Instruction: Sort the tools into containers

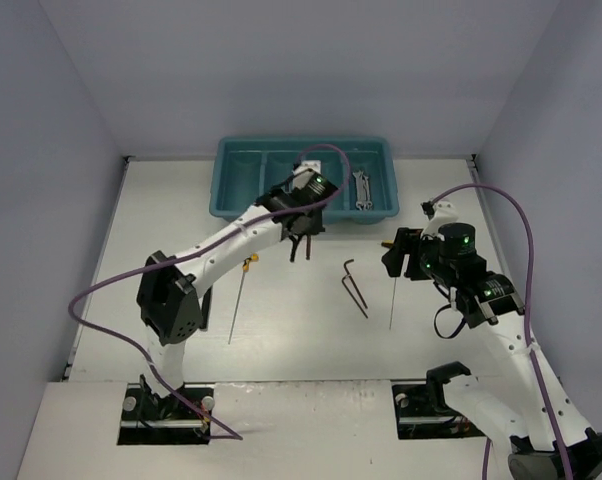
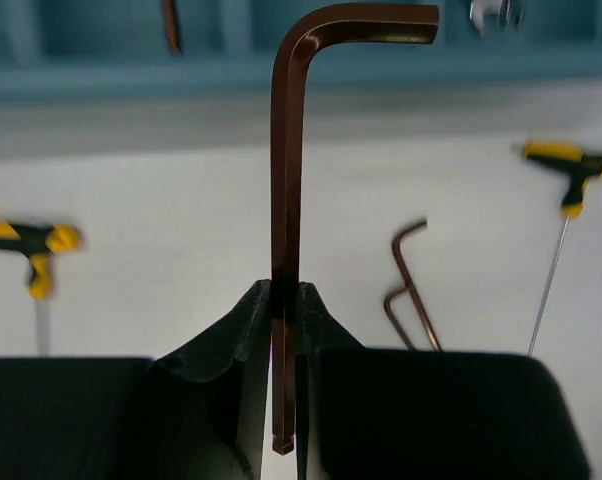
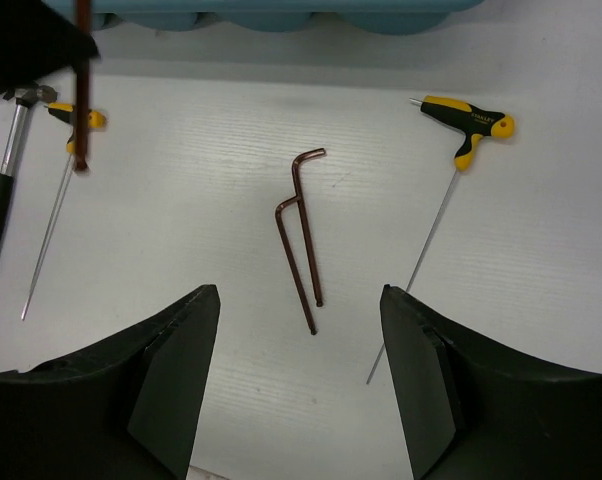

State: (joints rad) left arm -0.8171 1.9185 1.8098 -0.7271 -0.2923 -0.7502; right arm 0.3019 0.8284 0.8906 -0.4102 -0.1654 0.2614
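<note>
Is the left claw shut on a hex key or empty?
Shut on one: the left claw pinches a hex key by its long shank.

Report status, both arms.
Left gripper shut on hex key, short of teal tray. Right gripper open above two hex keys on table. Nothing seen blocking.

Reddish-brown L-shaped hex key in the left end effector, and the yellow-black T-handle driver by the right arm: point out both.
Dark reddish-brown L-shaped hex key (image 2: 285, 200), left wrist view, middle of its long shaft.
Yellow-black T-handle driver (image 3: 478, 122), right wrist view, on its handle.
</note>
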